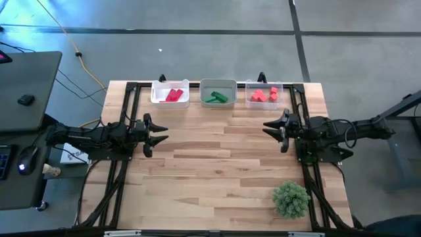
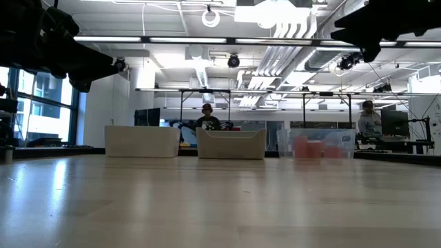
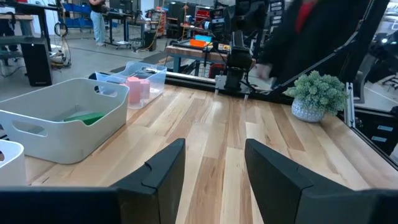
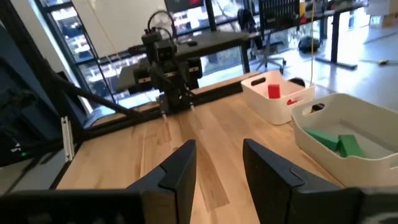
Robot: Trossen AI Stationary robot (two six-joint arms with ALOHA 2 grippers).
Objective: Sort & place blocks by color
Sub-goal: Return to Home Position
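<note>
Left jaws: apart, nothing btwn them, held above the table (image 1: 217, 171) at its left side, pointing in twd the middle. Right jaws: same on the right side, apart & empty, pointing back at the left pair. Wide bare wood btwn the two.

No block near either pair. All blocks sit in bins lined up along the far edge, off to one side of both jaws & well apart from them. Red blocks (image 1: 173, 95) are in the white bin (image 1: 155, 92), the bin closest to my left jaws. Green blocks (image 1: 217, 98) are in the grey bin (image 1: 202, 92), middle of the row. Light red blocks (image 1: 262, 96) are in the clear bin (image 1: 264, 83), closest to my right jaws.

Counts: 3 bins, 1 colour each. The blocks lie bunched, so exact nos. are hard. Right wrist view shows 2 green pieces & 2 red pieces (1 upright, 1 smaller beside it). Light red looks like approx 4 from above, can't be sure. 1 bushy plant (image 1: 290, 199) stands on the near right part of the table, away from the bins. 2 arms, both clear of the wood in the low view.
</note>
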